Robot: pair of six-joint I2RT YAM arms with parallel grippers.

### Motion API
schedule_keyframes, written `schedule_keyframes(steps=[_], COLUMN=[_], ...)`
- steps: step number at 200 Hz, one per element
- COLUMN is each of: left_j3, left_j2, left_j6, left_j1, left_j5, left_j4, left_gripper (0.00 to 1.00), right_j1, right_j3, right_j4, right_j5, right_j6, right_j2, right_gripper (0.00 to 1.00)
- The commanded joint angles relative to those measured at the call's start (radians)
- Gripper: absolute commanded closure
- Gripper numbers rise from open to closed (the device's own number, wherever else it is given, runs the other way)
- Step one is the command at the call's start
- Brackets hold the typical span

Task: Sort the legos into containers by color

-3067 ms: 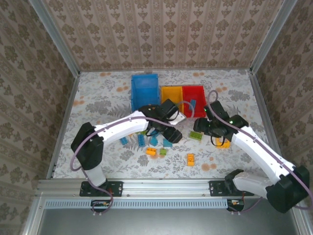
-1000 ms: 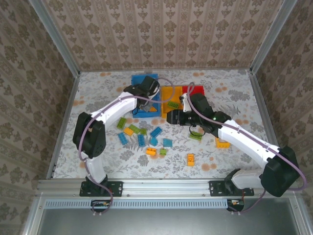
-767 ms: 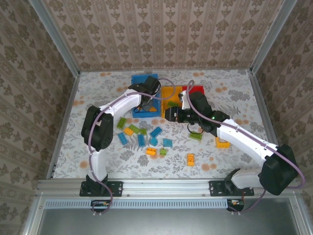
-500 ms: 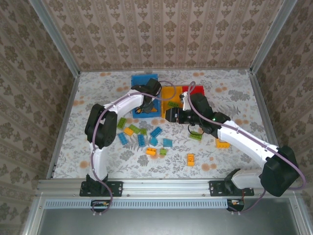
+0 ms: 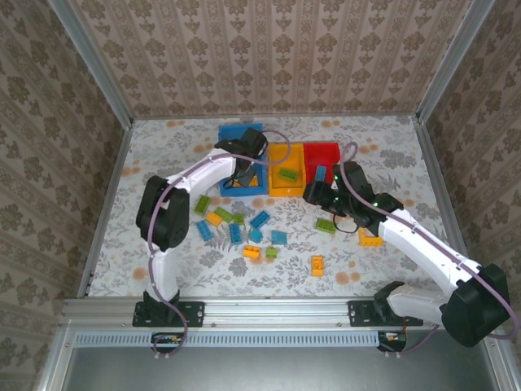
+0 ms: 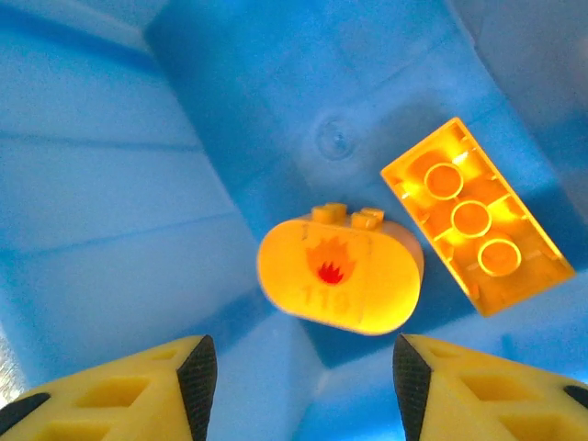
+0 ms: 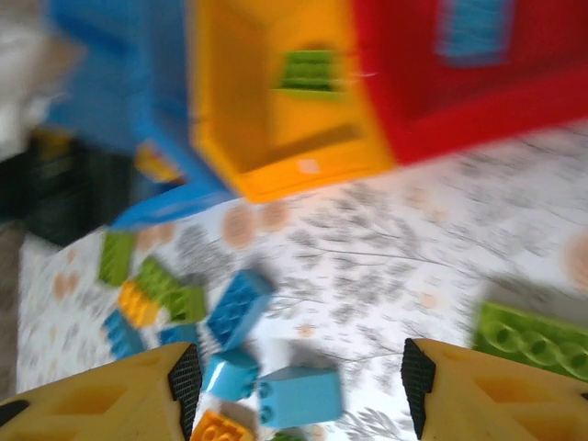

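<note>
My left gripper (image 5: pixel 242 173) hangs open inside the blue container (image 5: pixel 232 138). Below its jaws (image 6: pixel 299 377) lie a rounded orange lego with a flame print (image 6: pixel 340 280) and an orange rectangular lego (image 6: pixel 473 220) on the blue floor (image 6: pixel 138 184). My right gripper (image 5: pixel 319 195) is open and empty above the table, in front of the yellow container (image 5: pixel 281 155) and the red container (image 5: pixel 326 151). A green lego (image 7: pixel 308 72) lies in the yellow container (image 7: pixel 239 119), a blue lego (image 7: pixel 473 28) in the red one (image 7: pixel 459 101).
Loose legos lie in a cluster (image 5: pixel 236 224) in front of the containers, blue, green and orange. A green one (image 5: pixel 326 225) and two orange ones (image 5: pixel 369 238) (image 5: pixel 317 265) lie nearer the right arm. Under my right jaws (image 7: pixel 299 381) sits a light blue brick (image 7: pixel 299 395).
My left gripper has opened over the blue container and the orange lego now lies free below it. My right gripper has drawn back to the right, away from the yellow container.
</note>
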Motion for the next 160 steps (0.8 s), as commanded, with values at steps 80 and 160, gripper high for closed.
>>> schedule_keyframes(steps=[80, 160], left_j3=[-0.641, -0.665], left_j2=[-0.742, -0.810], left_j6=[-0.158, -0.168], left_j1=[-0.207, -0.295], left_j5=[0.469, 0.439], left_j4=[0.638, 0.583], left_gripper=[0.24, 0.23], right_j1=[-0.100, -0.121], right_j3=[0.018, -0.012], right_j4=[-0.324, -0.113], right_j5=[-0.112, -0.165], right_j6=[0.818, 1.012], right_j2=[0.219, 0.376], right_gripper=[0.31, 0.22])
